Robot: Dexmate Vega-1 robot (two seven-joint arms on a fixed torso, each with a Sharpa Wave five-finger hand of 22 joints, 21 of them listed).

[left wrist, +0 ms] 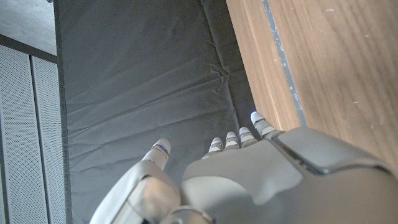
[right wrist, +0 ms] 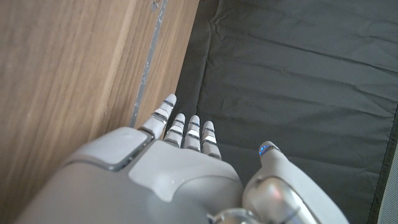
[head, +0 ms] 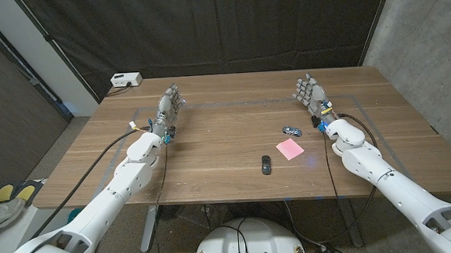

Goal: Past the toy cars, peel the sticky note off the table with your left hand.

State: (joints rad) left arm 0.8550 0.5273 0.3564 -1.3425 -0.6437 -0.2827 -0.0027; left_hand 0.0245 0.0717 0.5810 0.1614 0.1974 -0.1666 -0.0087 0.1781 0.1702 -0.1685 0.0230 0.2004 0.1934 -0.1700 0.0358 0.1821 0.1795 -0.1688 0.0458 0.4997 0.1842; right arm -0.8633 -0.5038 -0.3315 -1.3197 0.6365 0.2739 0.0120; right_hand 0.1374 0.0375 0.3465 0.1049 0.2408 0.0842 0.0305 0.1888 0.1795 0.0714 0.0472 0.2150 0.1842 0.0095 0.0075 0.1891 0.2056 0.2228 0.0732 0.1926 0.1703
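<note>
A pink sticky note [head: 290, 148] lies on the wooden table [head: 219, 154], right of centre. A small blue toy car [head: 291, 129] sits just behind it, and a dark toy car [head: 266, 164] stands to its front left. My left hand [head: 169, 108] is far off at the table's back left, fingers apart and holding nothing; the left wrist view shows its palm side with fingers reaching out over the table edge. My right hand [head: 310, 94] stands at the back right, also open and holding nothing, its palm side seen in the right wrist view.
A white box [head: 125, 79] with a cable sits on the table's back left corner. A black curtain [head: 227, 24] hangs behind the table. Faint tape lines [head: 232, 102] mark a rectangle on the tabletop.
</note>
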